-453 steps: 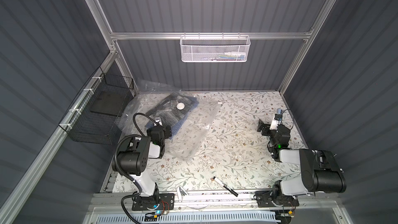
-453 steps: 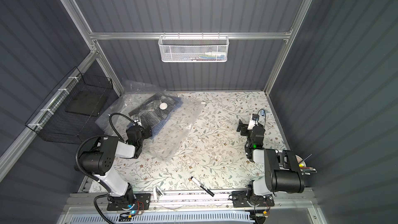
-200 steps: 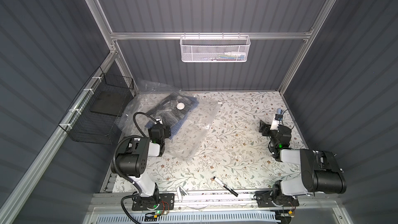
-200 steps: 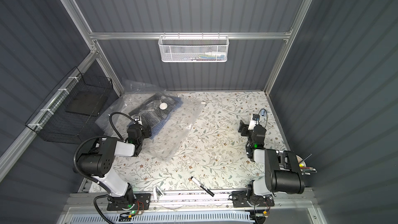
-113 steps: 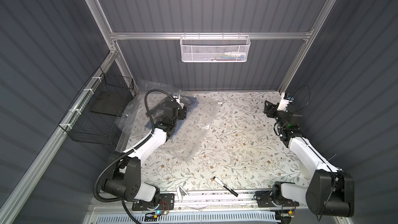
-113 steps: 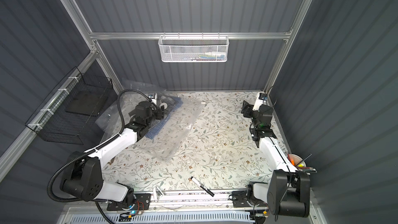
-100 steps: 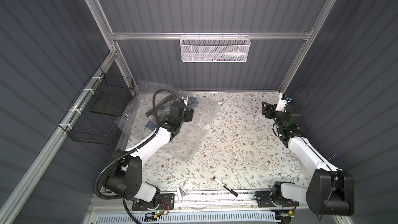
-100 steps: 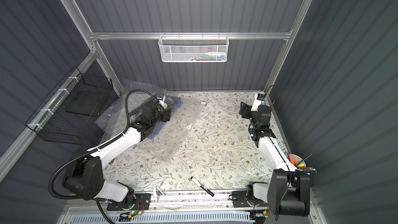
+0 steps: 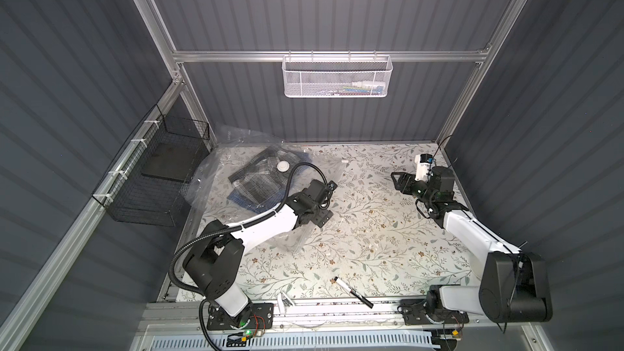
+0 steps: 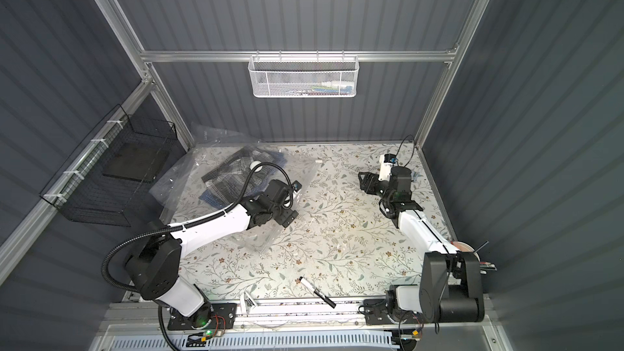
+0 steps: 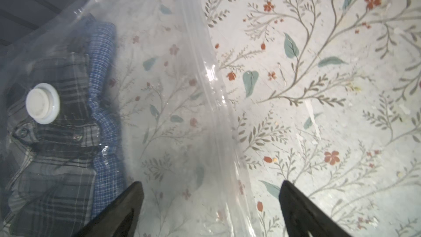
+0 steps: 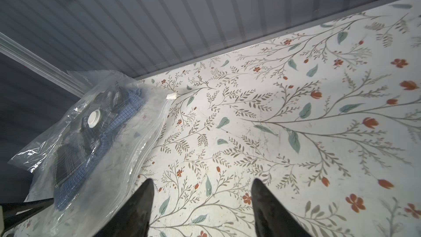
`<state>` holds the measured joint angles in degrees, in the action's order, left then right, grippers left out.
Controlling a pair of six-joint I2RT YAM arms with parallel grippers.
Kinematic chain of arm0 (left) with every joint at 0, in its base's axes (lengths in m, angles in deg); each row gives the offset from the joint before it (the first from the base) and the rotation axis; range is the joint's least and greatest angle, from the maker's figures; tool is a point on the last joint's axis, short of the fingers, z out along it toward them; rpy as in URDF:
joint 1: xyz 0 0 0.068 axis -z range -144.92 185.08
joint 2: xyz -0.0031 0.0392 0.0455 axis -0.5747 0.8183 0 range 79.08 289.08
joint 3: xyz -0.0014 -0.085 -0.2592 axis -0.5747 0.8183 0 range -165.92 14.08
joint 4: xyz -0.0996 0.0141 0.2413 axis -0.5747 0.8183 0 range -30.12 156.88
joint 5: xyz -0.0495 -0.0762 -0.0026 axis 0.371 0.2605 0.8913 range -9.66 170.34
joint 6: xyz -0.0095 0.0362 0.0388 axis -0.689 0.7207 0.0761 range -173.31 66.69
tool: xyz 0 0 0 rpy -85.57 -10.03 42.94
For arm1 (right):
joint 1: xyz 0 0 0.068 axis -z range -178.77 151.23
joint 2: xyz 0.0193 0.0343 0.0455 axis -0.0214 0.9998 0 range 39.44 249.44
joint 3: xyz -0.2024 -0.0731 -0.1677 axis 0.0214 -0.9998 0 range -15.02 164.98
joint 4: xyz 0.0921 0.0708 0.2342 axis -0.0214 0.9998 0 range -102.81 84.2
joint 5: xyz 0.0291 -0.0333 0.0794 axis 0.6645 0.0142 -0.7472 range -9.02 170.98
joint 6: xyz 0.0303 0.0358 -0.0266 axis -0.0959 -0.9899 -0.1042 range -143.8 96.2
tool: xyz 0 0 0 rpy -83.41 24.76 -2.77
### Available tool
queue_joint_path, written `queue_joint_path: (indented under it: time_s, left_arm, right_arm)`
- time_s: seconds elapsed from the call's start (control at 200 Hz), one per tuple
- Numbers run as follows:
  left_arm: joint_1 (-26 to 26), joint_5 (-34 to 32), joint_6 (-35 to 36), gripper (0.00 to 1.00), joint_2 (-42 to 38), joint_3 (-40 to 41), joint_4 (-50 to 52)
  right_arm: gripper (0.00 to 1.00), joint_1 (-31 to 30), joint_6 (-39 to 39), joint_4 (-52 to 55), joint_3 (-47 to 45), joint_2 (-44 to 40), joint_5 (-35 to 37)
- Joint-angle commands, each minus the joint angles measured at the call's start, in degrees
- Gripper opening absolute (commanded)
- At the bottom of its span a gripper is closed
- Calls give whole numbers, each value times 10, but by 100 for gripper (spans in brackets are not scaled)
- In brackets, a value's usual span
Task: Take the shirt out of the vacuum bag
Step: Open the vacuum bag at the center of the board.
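Your left gripper (image 11: 210,183) is spread wide and empty, and the zip edge (image 11: 211,83) of the vacuum bag (image 11: 177,115) runs between its claws. The bag lies at the far left of the table (image 9: 371,241), with the shirt (image 9: 258,184) bundled inside under the white valve cap (image 9: 283,165). Your right gripper (image 12: 202,180) hangs at the far right, claws apart, nothing in them, well apart from the bag.

Here's the worry: close on that slick film and you may pinch both layers together, sealing the mouth instead of opening it. I can't tell whether the zip is undone. With nothing anchoring the bag, a pull would likely drag the whole thing — shirt and all — across the table. And watch the blue checked garment (image 11: 102,115) beside the plaid — it could snag and come along.
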<state>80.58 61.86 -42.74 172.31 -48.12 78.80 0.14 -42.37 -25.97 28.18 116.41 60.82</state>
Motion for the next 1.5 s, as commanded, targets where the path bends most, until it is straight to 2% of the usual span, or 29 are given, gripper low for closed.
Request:
queue_joint_path:
  time_s: [0.0, 0.17, 0.33, 0.48, 0.755, 0.846, 0.961, 1.041, 1.176, 1.276, 1.496]
  left_arm:
    - [14, -52, 14, 95, 11, 6, 37]
    - [21, -134, 7, 94, 56, -2, 37]
    - [22, -153, 9, 93, 99, -10, 29]
    - [22, -174, 7, 89, 106, -13, 21]
    - [22, -194, -3, 65, 105, -6, 23]
    - [22, -202, -10, 50, 106, -7, 26]
    - [22, -211, -14, 22, 99, -10, 28]
    - [21, -224, -16, 8, 94, -16, 35]
    - [22, -238, -19, 0, 75, -34, 41]
    - [22, -251, -25, 0, 53, -46, 40]
    - [22, -256, -47, 0, 26, -81, 56]
  right_arm:
    - [67, -6, 0, 3, 5, 12, -21]
    - [68, -9, -7, -8, 14, 36, -29]
    - [68, -12, -16, -16, 12, 43, -26]
    - [68, -15, -19, -20, 3, 42, -20]
    - [67, -19, -28, -27, 3, 63, -20]
    - [67, -22, -32, -31, 4, 69, -23]
    - [67, -28, -32, -28, 7, 76, -26]
    - [67, -33, -37, -29, 7, 80, -31]
    - [66, -45, -64, -47, 15, 103, -82]
    - [66, -66, -108, -102, 20, 132, -136]
    - [63, -131, -214, -222, 49, 219, -184]
